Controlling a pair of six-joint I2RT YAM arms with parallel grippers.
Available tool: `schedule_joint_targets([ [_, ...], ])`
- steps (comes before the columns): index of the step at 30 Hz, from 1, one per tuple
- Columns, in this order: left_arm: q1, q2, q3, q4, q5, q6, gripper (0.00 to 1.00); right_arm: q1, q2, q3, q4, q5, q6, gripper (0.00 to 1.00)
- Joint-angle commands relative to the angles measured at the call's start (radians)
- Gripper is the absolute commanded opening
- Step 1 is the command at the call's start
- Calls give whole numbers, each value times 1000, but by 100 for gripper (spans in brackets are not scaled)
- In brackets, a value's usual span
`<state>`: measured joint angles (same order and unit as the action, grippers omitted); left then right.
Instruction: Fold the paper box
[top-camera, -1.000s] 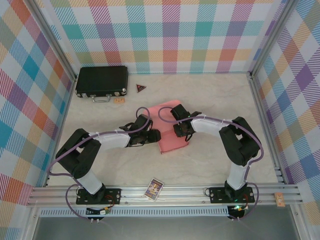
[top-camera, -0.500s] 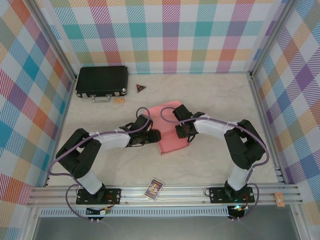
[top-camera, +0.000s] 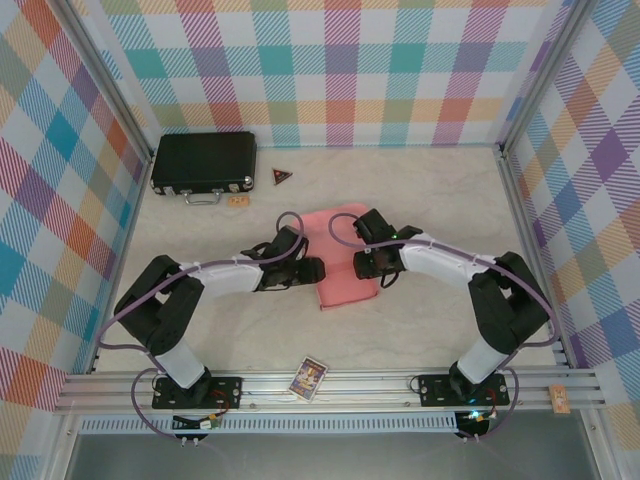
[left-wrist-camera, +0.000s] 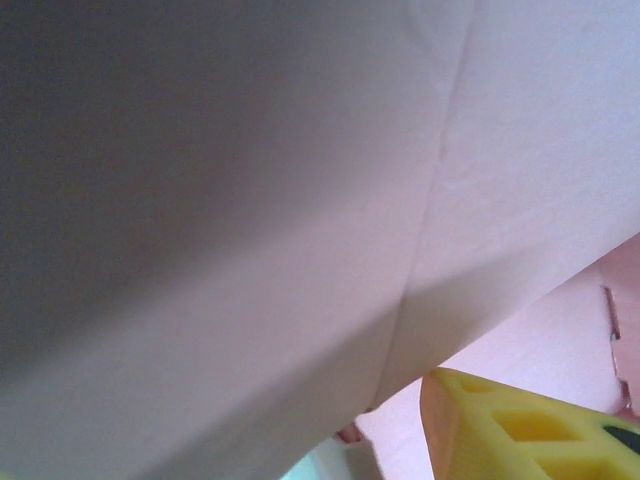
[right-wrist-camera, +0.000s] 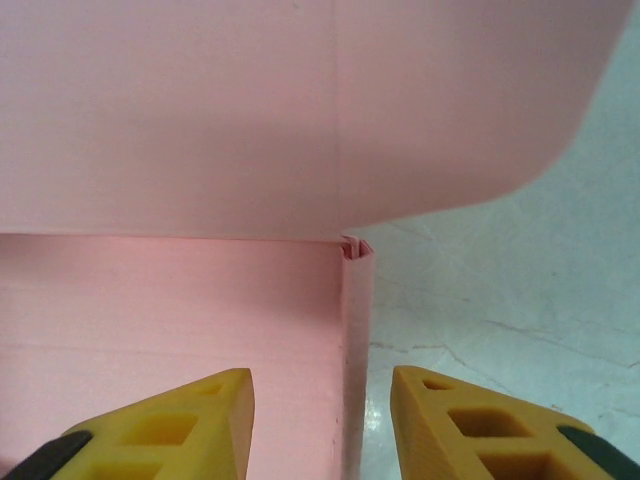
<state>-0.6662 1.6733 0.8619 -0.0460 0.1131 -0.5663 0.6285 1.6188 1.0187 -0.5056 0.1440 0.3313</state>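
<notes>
The pink paper box (top-camera: 340, 288) lies at the middle of the table, partly folded. My left gripper (top-camera: 312, 270) is at its left edge. In the left wrist view a pink panel (left-wrist-camera: 250, 200) sits right against the lens, and one yellow finger (left-wrist-camera: 520, 432) shows at the lower right; the other is hidden. My right gripper (top-camera: 363, 265) is over the box's right side. In the right wrist view it (right-wrist-camera: 320, 410) stands open astride the box's upright right wall (right-wrist-camera: 356, 340), touching neither face. A pink flap (right-wrist-camera: 300, 100) rises behind the wall.
A black hard case (top-camera: 203, 162) stands at the back left, with a small dark triangle (top-camera: 283, 177) and a tan tag (top-camera: 238, 200) near it. A picture card (top-camera: 309, 378) lies on the front rail. Plaid walls close in three sides.
The right arm's elbow has swung out to the right and its gripper has shifted slightly right along the box. The left arm has hardly moved.
</notes>
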Motion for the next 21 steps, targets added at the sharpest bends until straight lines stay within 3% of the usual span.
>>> schedule_joint_targets([
  [1,-13,35,52,6,19,51,54,-50,-63,-32,32,-83,44,41],
  [10,-10,134,198,-35,29,106,53,-174,-157,-100,69,-144,66,41],
  [13,-10,110,200,-43,19,114,54,-221,-197,-126,92,-182,64,41],
  [21,4,-25,188,-85,-32,163,67,-297,-236,-140,146,-245,30,46],
])
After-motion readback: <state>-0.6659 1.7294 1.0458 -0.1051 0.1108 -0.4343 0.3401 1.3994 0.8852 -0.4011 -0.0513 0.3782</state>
